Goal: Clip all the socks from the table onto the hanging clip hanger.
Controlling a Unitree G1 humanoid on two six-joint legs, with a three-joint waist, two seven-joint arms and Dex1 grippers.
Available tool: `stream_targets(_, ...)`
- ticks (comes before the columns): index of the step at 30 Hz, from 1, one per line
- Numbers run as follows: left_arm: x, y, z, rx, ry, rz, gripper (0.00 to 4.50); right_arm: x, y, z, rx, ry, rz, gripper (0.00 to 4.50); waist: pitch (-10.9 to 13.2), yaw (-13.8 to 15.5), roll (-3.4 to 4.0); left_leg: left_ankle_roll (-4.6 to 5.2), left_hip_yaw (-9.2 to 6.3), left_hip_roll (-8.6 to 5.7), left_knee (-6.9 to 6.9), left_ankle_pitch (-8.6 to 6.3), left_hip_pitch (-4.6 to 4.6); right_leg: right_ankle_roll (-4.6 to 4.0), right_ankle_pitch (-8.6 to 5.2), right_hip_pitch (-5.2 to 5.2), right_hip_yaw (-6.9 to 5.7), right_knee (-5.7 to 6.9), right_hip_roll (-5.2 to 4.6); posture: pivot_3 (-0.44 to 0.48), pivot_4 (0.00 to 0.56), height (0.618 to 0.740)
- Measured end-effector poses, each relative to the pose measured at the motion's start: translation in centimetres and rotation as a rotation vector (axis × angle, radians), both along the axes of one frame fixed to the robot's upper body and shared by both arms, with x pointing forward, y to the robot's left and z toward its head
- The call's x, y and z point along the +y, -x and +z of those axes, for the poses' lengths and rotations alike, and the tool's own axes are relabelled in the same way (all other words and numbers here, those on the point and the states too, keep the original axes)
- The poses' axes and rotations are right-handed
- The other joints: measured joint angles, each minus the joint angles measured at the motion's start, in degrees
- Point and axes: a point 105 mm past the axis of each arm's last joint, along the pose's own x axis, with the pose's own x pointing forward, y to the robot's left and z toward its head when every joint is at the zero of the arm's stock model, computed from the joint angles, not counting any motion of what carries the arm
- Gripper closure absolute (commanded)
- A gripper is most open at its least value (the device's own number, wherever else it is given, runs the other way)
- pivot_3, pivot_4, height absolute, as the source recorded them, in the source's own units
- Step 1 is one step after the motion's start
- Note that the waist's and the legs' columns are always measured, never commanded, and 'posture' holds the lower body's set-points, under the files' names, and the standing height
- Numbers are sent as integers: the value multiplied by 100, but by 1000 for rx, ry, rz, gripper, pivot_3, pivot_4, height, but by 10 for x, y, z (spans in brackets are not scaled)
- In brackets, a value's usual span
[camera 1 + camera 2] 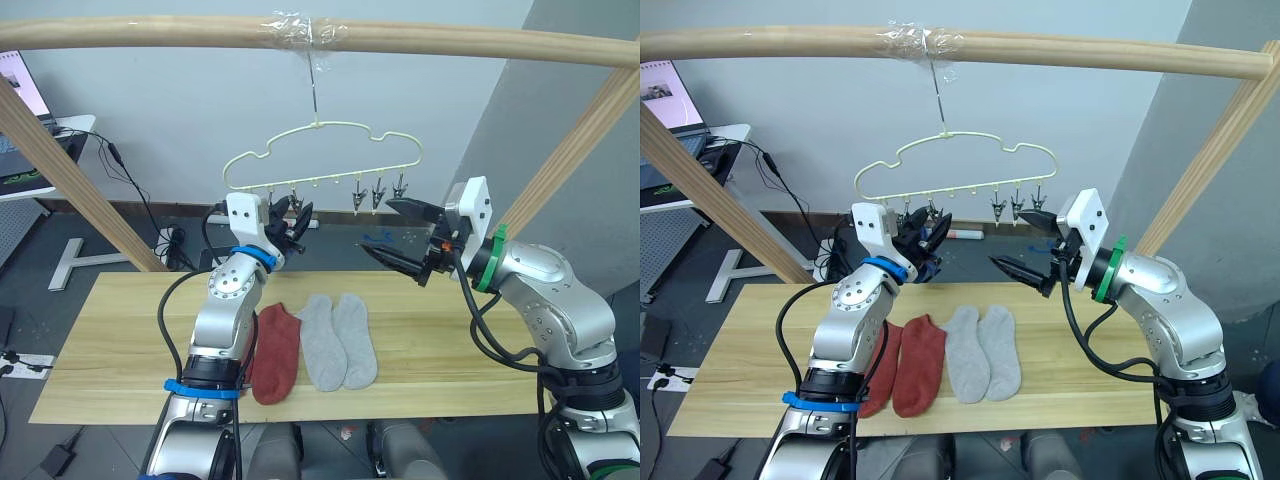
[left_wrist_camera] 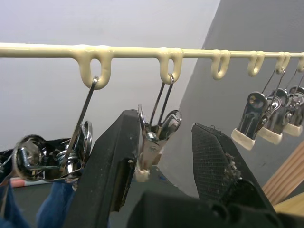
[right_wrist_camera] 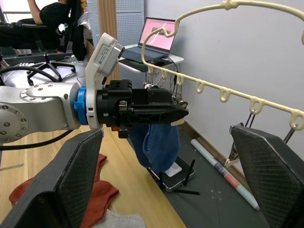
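Socks (image 1: 940,360) red and grey, flat on desk (image 1: 750,360); blue one (image 3: 156,142) hanging clipped on hanger (image 1: 320,160). Left tool (image 2: 164,161) parted around a clip (image 2: 152,147); right tool (image 1: 400,235) wide open, empty.

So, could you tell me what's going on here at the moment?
The robot is clipping socks onto the hanger. Its left pincer is up at the clips, its fingers either side of the second clip, with blue socks hanging just beside it. The right pincer waits open, holding nothing, near the hanger's other end. Two red socks and two grey socks lie on the table.
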Motion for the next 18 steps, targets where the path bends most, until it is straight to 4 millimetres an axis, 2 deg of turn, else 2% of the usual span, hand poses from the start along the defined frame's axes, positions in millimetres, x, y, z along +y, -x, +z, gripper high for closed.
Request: stream_targets(18, 5, -2, 2, -29, -26, 36, 2465, 0, 2, -1, -1, 4, 16, 0, 0, 0, 0, 0, 1, 0, 0, 0, 0, 0, 0, 0, 0, -1, 0, -166, 162, 740)
